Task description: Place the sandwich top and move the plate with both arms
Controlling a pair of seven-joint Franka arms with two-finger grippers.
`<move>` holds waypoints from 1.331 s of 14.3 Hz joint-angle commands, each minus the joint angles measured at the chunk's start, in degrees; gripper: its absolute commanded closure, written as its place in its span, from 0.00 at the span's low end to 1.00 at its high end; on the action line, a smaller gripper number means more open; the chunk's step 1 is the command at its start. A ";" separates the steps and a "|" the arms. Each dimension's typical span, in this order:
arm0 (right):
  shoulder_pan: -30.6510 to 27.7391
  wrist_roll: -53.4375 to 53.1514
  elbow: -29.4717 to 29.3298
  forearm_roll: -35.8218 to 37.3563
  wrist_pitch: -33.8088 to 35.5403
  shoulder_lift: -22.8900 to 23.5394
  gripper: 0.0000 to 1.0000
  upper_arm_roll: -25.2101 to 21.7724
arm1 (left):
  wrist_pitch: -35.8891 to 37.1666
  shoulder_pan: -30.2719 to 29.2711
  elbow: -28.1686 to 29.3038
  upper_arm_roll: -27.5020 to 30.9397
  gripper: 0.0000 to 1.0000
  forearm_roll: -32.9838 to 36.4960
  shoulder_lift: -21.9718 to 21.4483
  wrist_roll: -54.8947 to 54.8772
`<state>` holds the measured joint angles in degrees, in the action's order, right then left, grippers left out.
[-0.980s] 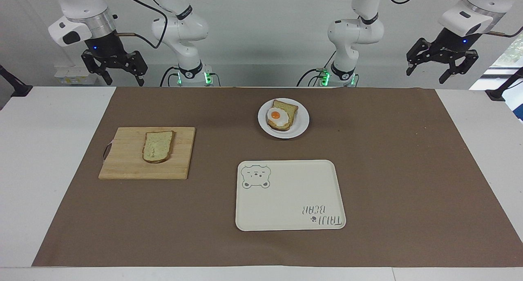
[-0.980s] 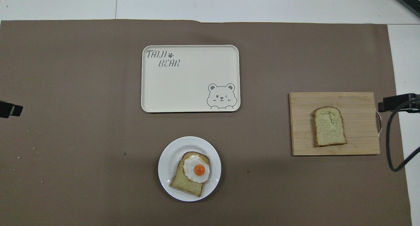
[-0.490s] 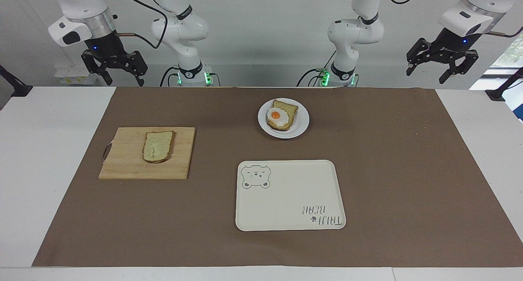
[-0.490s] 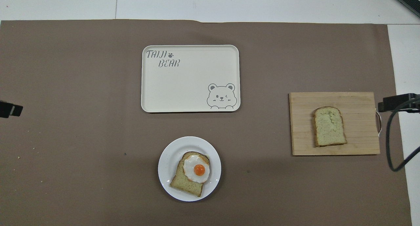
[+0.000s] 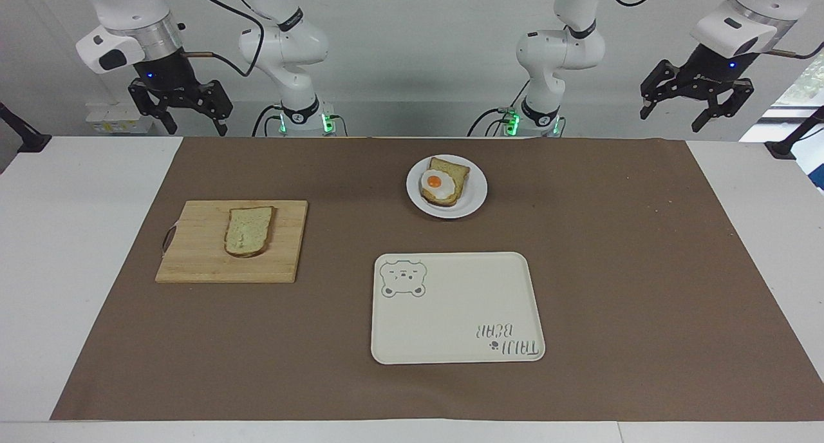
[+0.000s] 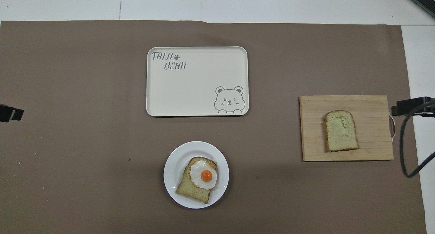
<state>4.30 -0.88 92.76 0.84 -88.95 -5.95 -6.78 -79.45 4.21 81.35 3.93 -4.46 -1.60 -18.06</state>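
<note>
While both arms wait raised, left gripper and right gripper spread, empty; sandwich top on cutting board (toward right arm's end from plate).

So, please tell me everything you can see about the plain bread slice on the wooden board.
The bread slice is pale and speckled, with a brown crust and one rounded end that points away from the robots. It lies flat on the wooden board, near the board's middle, toward the right arm's end of the table. Only the board touches it. Nothing lies on top of it.
</note>
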 commanded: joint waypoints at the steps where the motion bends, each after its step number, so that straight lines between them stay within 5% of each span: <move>1: 0.00 1.32 -0.04 -0.23 0.89 -0.38 0.00 -0.07 | 0.17 0.27 1.53 0.11 0.00 1.03 -1.47 0.14; 19: 0.36 1.59 1.01 -0.23 0.45 -0.91 0.00 0.19 | 0.17 0.27 1.53 0.11 0.00 1.03 -1.47 0.14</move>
<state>4.46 -0.87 92.82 0.84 -88.87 -5.95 -6.67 -79.45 4.21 81.35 3.93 -4.46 -1.60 -18.07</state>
